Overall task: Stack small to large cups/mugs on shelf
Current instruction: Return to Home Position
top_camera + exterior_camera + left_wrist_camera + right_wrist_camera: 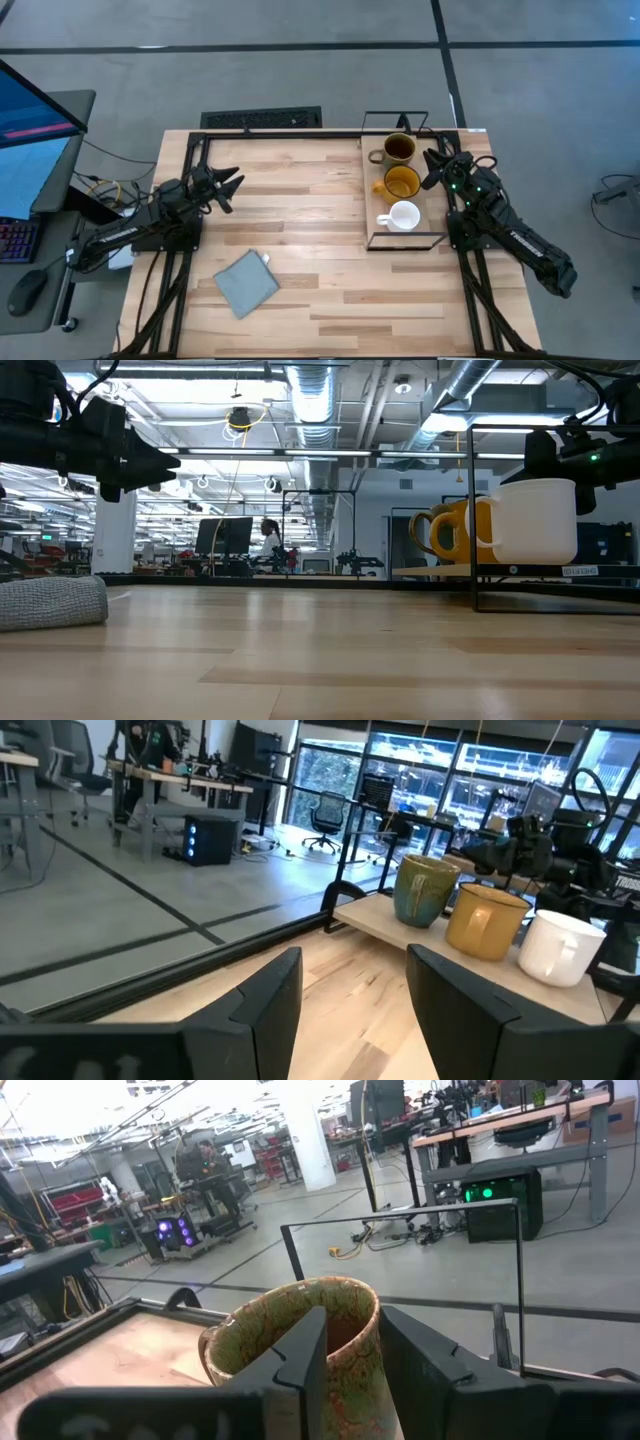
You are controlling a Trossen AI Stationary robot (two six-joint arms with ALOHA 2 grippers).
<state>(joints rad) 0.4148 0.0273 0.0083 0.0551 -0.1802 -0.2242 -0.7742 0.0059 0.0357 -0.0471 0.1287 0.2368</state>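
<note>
Three mugs stand in a row on the light wooden shelf at the table's right. The dark brown-olive mug is farthest, the amber mug is in the middle, and the white mug is nearest. My right gripper is partly closed just right of the shelf, level with the olive and amber mugs. In the right wrist view my right gripper shows the olive mug close ahead of its fingers. My left gripper is open and empty over the table's left part.
A grey-blue folded cloth lies on the table near its front, left of centre. The shelf's thin black wire frame rises around the board. Bare tabletop lies between the two arms. A black grille sits beyond the far edge.
</note>
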